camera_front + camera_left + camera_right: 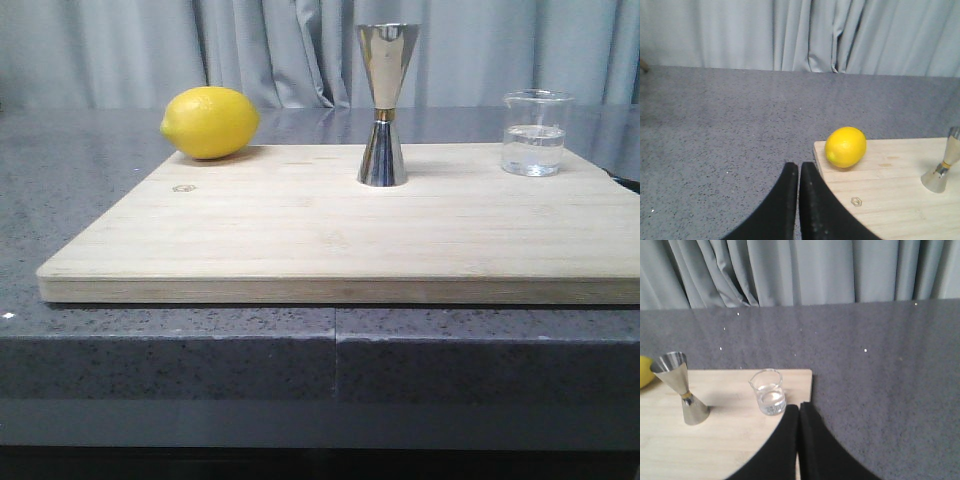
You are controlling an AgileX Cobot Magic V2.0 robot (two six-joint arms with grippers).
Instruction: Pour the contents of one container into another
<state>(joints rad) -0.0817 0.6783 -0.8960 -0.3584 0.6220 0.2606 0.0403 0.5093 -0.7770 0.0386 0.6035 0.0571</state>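
A: How do the claws stand?
B: The left claw [798, 172] and the right claw [799, 415] both have fingers pressed together, holding nothing.
A: And the beaker [537, 133]?
B: Upright on the wooden board [340, 240], at three o'clock from the jigger [384, 104]; the lemon [210, 122] sits at nine o'clock.
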